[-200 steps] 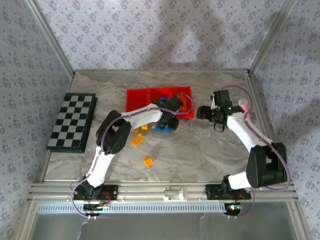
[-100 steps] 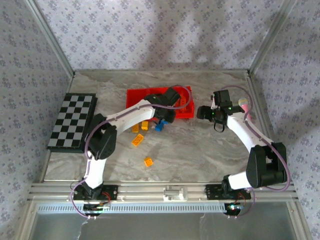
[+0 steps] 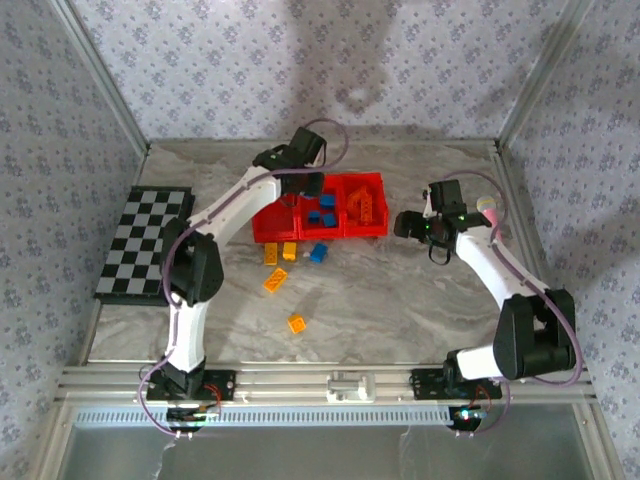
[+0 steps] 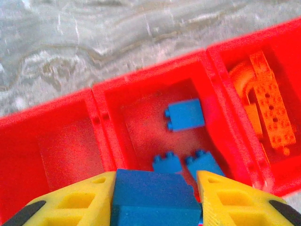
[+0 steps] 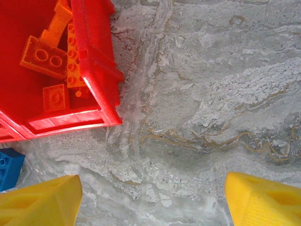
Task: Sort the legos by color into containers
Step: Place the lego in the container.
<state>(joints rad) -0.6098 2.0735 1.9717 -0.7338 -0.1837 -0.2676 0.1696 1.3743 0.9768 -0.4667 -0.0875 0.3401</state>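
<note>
Sorting partly done. The left gripper (image 4: 154, 186), jaws clamped on a blue brick (image 4: 150, 200), hangs over the red bins (image 4: 101, 117). The middle compartment (image 4: 141, 127), directly beneath the fingers, holds three blue bricks (image 4: 185, 114). The compartment to the right of the fingers holds orange pieces (image 4: 270, 103), among them a curved arch (image 4: 240, 75). The compartment to their left (image 4: 66, 150) is empty.

Left to do, by judgement: release the held brick, then clear the marble table (image 3: 400, 300). On it, on the near side of the bins from the left gripper, four yellow-orange bricks (image 3: 275, 280) and one loose blue brick (image 3: 318, 252) lie unsorted. The empty compartment would suit the yellow-orange set.

The right gripper (image 5: 153, 178), jaws wide apart with nothing between them, hovers above bare table. The corner of the orange compartment is just ahead and to its left, and the loose blue brick is well off to its left.

Edges: dividing walls stand on either side of the drop point beneath the left gripper, so a centred release looks safest. Open marble extends ahead and to the right of the right gripper. A pink cylinder (image 3: 488, 208) stands near its wrist. The checkered board (image 3: 145, 245) lies well apart from both grippers.
</note>
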